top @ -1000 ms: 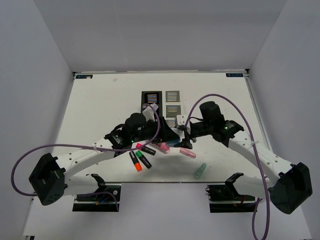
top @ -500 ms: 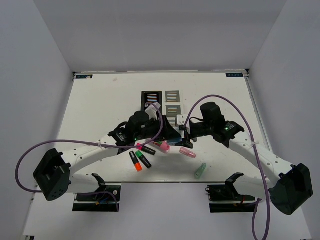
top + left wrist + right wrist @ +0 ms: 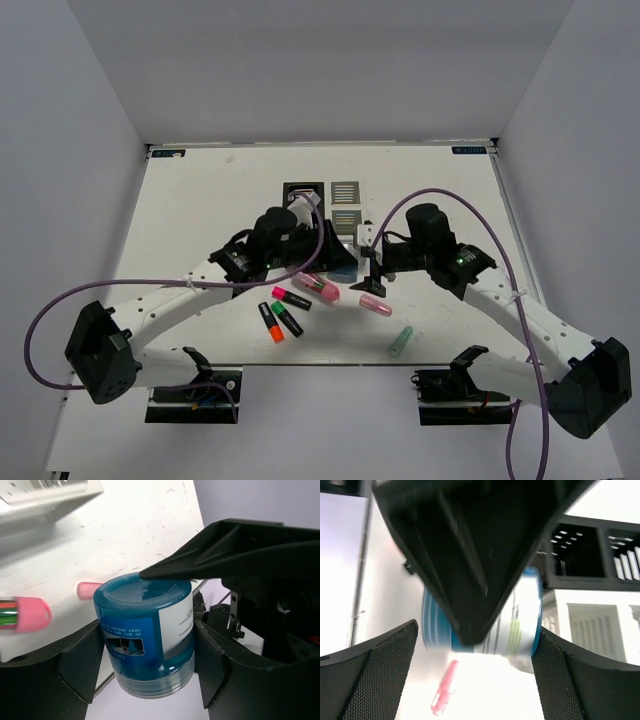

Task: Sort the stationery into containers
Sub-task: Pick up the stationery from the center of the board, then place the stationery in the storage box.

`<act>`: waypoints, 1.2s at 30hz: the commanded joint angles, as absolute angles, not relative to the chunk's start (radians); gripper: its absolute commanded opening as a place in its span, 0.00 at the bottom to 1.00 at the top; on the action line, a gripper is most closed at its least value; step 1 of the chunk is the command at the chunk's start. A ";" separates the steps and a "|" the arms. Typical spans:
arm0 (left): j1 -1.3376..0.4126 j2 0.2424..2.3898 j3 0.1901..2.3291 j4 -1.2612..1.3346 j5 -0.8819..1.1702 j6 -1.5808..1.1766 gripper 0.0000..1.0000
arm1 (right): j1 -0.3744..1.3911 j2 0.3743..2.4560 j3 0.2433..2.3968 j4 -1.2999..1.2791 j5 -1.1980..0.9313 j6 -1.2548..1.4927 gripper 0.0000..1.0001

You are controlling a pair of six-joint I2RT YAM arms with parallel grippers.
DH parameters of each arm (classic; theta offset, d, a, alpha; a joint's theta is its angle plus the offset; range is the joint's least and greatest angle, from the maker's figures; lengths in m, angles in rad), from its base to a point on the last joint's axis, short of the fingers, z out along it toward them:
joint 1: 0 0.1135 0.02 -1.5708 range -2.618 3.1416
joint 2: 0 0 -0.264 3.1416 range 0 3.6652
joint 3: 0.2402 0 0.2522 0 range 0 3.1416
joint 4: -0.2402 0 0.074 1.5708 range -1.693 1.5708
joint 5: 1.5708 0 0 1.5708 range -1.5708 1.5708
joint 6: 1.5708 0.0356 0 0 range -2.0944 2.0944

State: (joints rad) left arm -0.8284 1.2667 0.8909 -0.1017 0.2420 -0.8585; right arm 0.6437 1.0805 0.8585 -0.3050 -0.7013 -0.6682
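Observation:
My left gripper (image 3: 147, 630) is shut on the blue-white roll (image 3: 145, 645) and holds it above the table, just in front of the containers (image 3: 325, 208). My right gripper (image 3: 477, 630) is open, with a mesh pad (image 3: 375, 675) off each end of the roll (image 3: 520, 620); one finger (image 3: 210, 550) lies over its top face. The two grippers meet in the top view (image 3: 350, 262). On the table lie the pink capsule case (image 3: 318, 288), the small pink piece (image 3: 375, 305), the pale-green tube (image 3: 400, 341) and the pink (image 3: 291, 298), green (image 3: 288, 320) and orange (image 3: 270, 322) highlighters.
The black bin (image 3: 575, 550) and the white bin (image 3: 600, 625) stand just behind the roll. Purple cables loop over both arms. The table's near edge (image 3: 330, 365) runs just below the tube and the highlighters.
My left gripper has risen and moved back toward the containers with the roll, uncovering the pink capsule case. My right gripper has stayed near the same spot, now around the roll.

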 commanded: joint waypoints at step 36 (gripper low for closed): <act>-0.500 1.703 1.626 -0.402 -0.037 -0.232 0.00 | 0.607 0.989 0.560 -0.183 -0.060 -0.614 0.84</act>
